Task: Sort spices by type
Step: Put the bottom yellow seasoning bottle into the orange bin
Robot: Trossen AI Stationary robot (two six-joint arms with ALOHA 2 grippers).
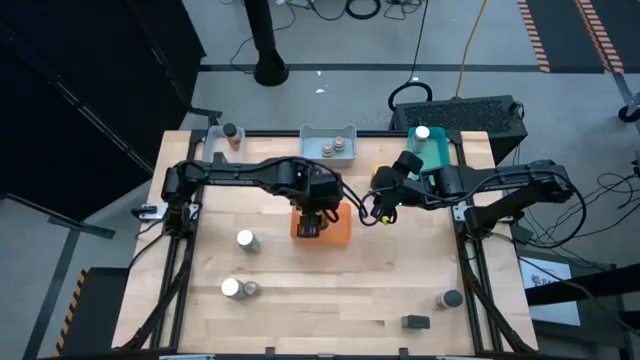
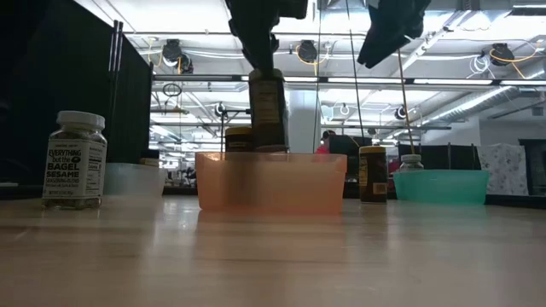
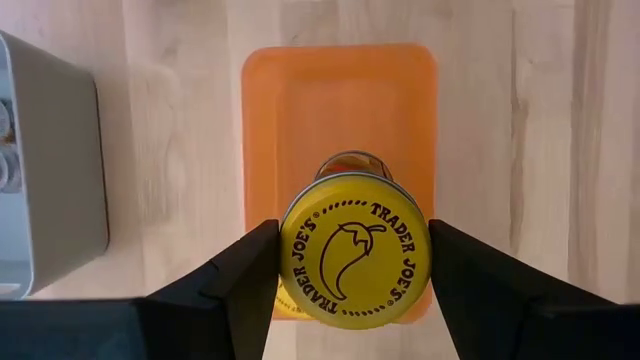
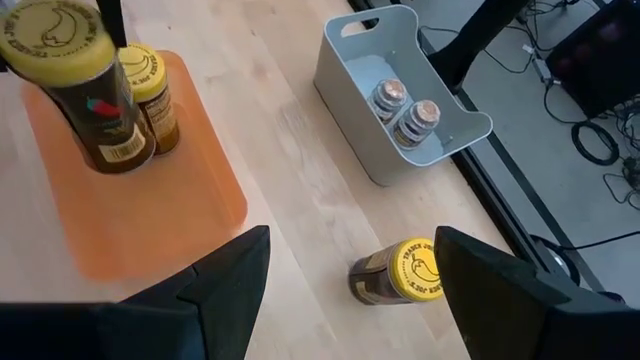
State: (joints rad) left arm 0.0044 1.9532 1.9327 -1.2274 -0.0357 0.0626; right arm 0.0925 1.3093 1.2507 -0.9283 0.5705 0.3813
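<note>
Wooden surface [image 1: 330, 290] under bright workshop lights, and the left end effector [image 3: 355, 262] is clenched on a yellow-lidded jar [image 3: 355, 262], pinching it at the lid from both sides and hanging it just over the orange tray [image 3: 270, 120]. One matching jar [image 4: 155, 95] already stands inside that tray, right beside the held one. From table height the held jar [image 2: 268, 111] hangs upright, its base near the tray rim. It looks rigid and light, probably glass with a smooth metal cap, so a grip on the lid edge could slip; lower on the body would be safer, I'd say. The left arm reaches in long from its side, wrist pointing straight down. The right end effector [image 4: 350, 270] hovers released near the tray, fingers spread, over another yellow-lidded jar [image 4: 400, 272] standing on the wood. A grey bin [image 4: 350, 70] holds two silver-lidded jars [image 4: 405, 110].
</note>
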